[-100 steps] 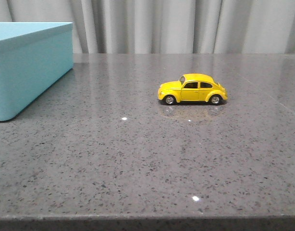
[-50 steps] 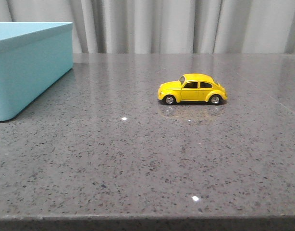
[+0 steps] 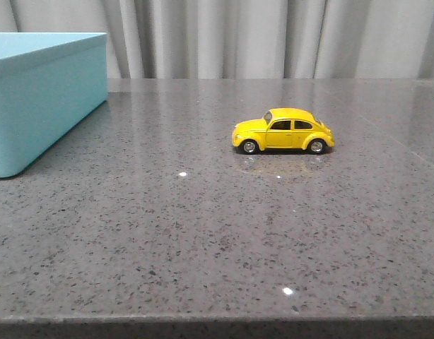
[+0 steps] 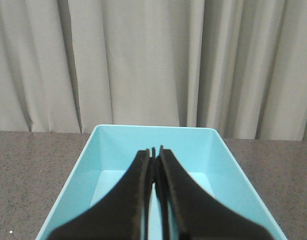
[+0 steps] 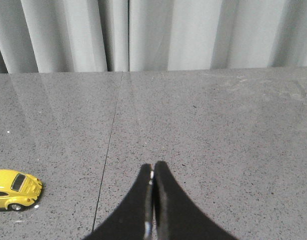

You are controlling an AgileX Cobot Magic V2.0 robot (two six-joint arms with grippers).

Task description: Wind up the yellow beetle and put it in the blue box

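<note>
The yellow beetle [image 3: 283, 131] stands on its wheels on the grey stone table, right of centre, side-on, nose to the left. It also shows in the right wrist view [image 5: 14, 189], off to one side of my right gripper [image 5: 153, 166], which is shut and empty above bare table. The blue box [image 3: 40, 95] stands at the far left of the table, open-topped. My left gripper [image 4: 154, 151] is shut and empty, held above the box's open inside [image 4: 113, 150], which looks empty. Neither gripper shows in the front view.
The grey speckled table [image 3: 203, 233] has its front edge along the bottom of the front view. Pale curtains [image 3: 273, 35] hang behind the table's far edge. A thin seam [image 5: 111, 145] runs across the tabletop between the car and my right gripper.
</note>
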